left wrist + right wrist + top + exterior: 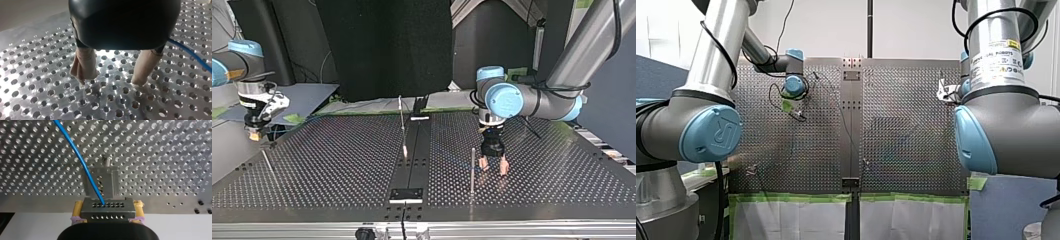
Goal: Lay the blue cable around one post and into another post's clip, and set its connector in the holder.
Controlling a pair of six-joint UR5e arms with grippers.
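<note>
While my right end effector clamps the connector, apparently to seat it in the holder just ahead, the blue cable runs forward from it, and my left end effector hangs open beside that cable for routing.

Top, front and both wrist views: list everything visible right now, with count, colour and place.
perforated table: one, silver.
connector: one, grey metal block, held by my right gripper.
blue cable: one, blue, from the connector out across the table.
holder: one, grey metal, on the table ahead of the connector.
posts: at least two, thin metal, upright; one beside my left gripper, one at the centre strip.
green tape: strips, green, table's near edge in the front view.
left gripper: one, black, beige pads, open, empty, just above the table.
right gripper: one, yellow pads, shut on the connector.
</note>
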